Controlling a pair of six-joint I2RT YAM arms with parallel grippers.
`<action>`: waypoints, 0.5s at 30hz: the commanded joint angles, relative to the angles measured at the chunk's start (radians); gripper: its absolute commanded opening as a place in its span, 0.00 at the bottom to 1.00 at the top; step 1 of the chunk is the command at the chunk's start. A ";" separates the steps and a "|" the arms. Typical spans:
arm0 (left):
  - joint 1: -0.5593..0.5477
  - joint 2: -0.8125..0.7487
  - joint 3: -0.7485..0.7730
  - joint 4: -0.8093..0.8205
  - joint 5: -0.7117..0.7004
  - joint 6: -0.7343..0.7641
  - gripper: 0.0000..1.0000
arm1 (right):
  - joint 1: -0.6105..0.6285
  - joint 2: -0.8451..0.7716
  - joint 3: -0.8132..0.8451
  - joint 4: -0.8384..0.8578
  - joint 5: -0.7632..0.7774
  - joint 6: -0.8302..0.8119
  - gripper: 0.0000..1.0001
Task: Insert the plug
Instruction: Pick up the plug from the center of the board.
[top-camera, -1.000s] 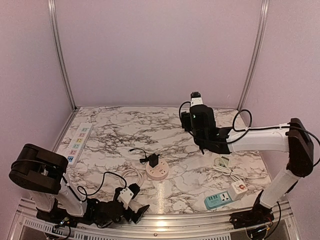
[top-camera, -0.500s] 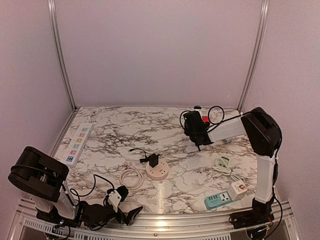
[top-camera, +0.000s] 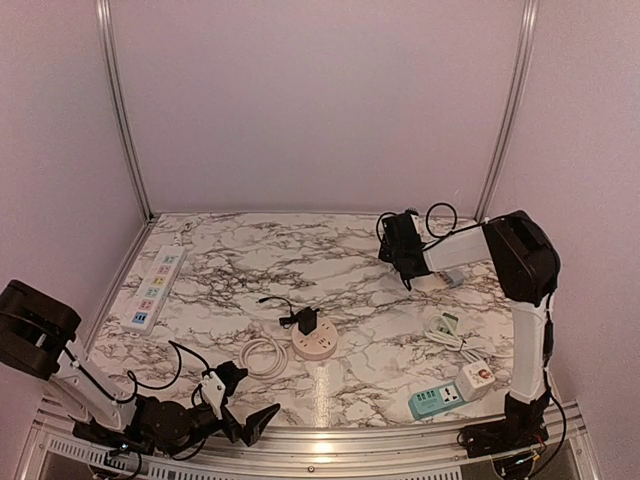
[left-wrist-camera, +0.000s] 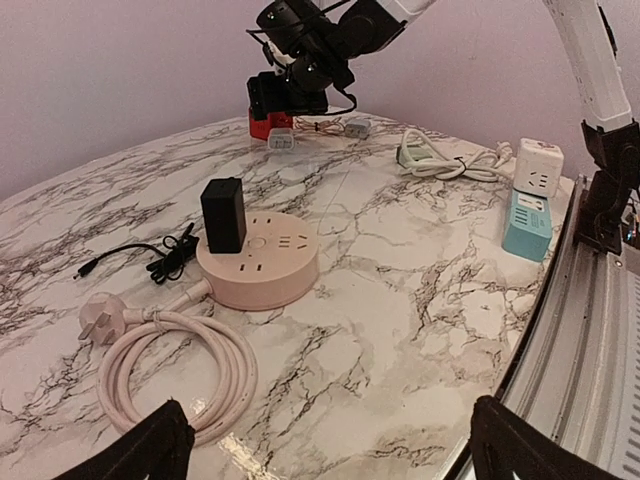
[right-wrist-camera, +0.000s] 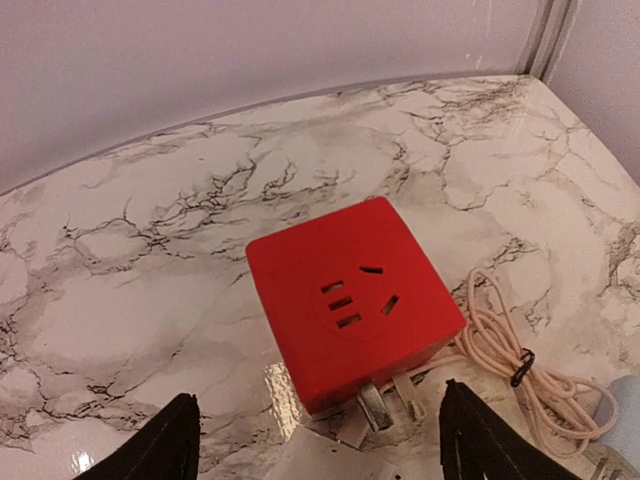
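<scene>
A red cube socket (right-wrist-camera: 350, 300) lies on the marble at the back right, with its own metal prongs sticking out by its near edge. My right gripper (right-wrist-camera: 325, 450) is open just above and in front of the cube, empty; it shows in the top view (top-camera: 402, 250). A round pink socket (left-wrist-camera: 258, 265) with a black adapter (left-wrist-camera: 222, 215) plugged in sits mid-table (top-camera: 315, 345). Its pink plug (left-wrist-camera: 100, 318) and coiled cable (left-wrist-camera: 180, 355) lie loose beside it. My left gripper (left-wrist-camera: 330, 455) is open and empty, above the near edge (top-camera: 248, 420).
A teal power strip (top-camera: 437, 400) and a white cube socket (top-camera: 478, 377) sit at the front right. A white and green plug with cable (top-camera: 446, 328) lies behind them. A long white power strip (top-camera: 155, 288) lies along the left edge. A thin pink cable (right-wrist-camera: 505, 355) trails right of the red cube.
My right arm has lowered its gripper over the red cube. My left arm has drawn back and up toward the near edge.
</scene>
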 joint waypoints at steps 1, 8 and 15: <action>-0.008 -0.089 -0.058 -0.075 -0.046 0.006 0.99 | -0.008 0.056 0.084 -0.066 -0.052 0.041 0.77; -0.008 -0.162 -0.118 -0.079 -0.061 -0.012 0.99 | -0.023 0.131 0.210 -0.237 -0.065 0.109 0.77; -0.009 -0.177 -0.129 -0.083 -0.067 -0.015 0.99 | -0.057 0.169 0.270 -0.377 -0.068 0.202 0.80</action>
